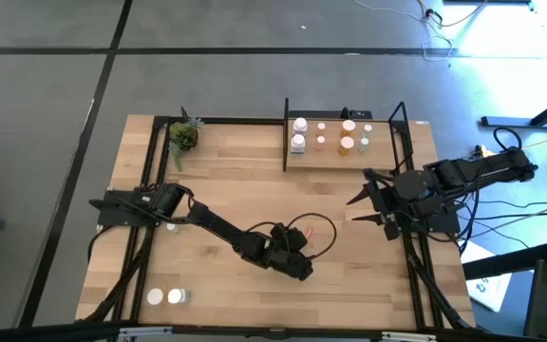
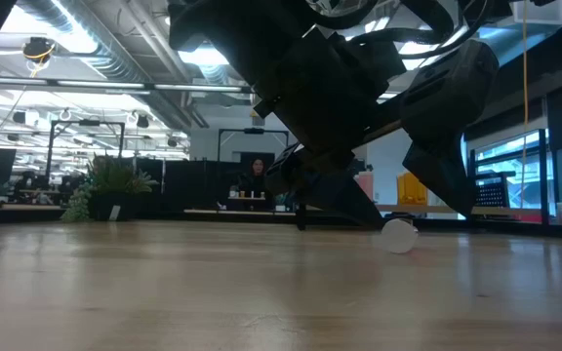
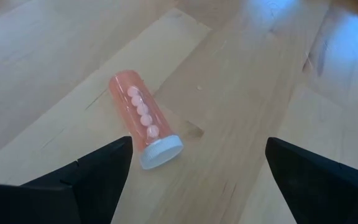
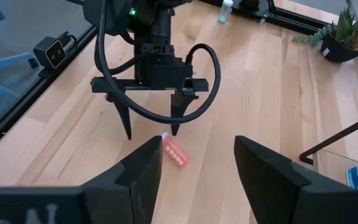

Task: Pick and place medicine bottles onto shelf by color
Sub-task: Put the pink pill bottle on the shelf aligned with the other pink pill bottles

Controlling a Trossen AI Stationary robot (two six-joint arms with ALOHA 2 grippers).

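One cam hangs overhead looking straight down at the whole tabletop (image 1: 254, 190); another sits right at surface level, staring across into the room. The left wrist cam is super close on a pink bottle (image 3: 143, 118) lying on its side. The right wrist cam sits farther back, catching that same bottle plus the left hand (image 4: 149, 130).

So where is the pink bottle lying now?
The pink bottle lies on its side on the table near the middle, just beside the left gripper, whose jaws are open.
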